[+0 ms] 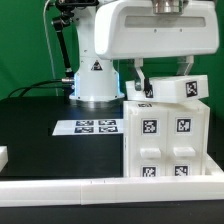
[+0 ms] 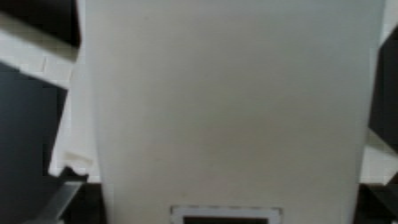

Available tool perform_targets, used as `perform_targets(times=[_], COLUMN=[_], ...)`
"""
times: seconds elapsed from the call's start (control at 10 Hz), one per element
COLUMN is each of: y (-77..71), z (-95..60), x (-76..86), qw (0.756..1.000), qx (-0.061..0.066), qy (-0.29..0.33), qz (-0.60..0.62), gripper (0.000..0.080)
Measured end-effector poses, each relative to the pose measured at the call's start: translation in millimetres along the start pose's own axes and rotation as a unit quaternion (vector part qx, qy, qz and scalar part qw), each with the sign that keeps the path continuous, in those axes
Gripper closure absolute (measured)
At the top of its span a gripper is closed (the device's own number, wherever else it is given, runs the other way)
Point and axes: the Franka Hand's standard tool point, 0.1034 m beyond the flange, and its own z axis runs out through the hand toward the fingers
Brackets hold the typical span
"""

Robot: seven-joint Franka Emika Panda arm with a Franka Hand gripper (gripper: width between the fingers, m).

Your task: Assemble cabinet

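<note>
Arm over the cabinet

We see the cabinet at the frame's lower right on the black table; the gripper sits at its top, jaws apart around a white panel; the marker board lies left of it, a white rail crosses the foreground; the wrist view fills with white panel.

Before me lies a black table with a white rail along its near edge. The marker board lies flat on it, well back. A small white block sits at the exterior view's left edge. A green backdrop stands behind.
</note>
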Motion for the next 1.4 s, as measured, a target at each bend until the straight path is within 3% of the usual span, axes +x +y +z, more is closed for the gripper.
perform_targets(times=[0.2,0.4,0.6,0.8,1.3,1.4], y=[-4.3,-15.2,-14.2,-13.7,-15.1,-15.5], z=[-0.1,0.2,1.2,1.2,1.3,1.2], x=[0.4,2.2,3.0,4.8,5.1,5.2], qw=[0.993,0.968,0.936,0.924,0.856,0.829], qx=[0.0,0.001,0.001,0.001,0.002,0.004], qy=[0.0,-0.002,-0.003,-0.001,-0.002,-0.002], qz=[0.114,0.252,0.351,0.382,0.517,0.56], gripper=[0.0239,0.0239,0.0239,0.0239,0.0239,0.0239])
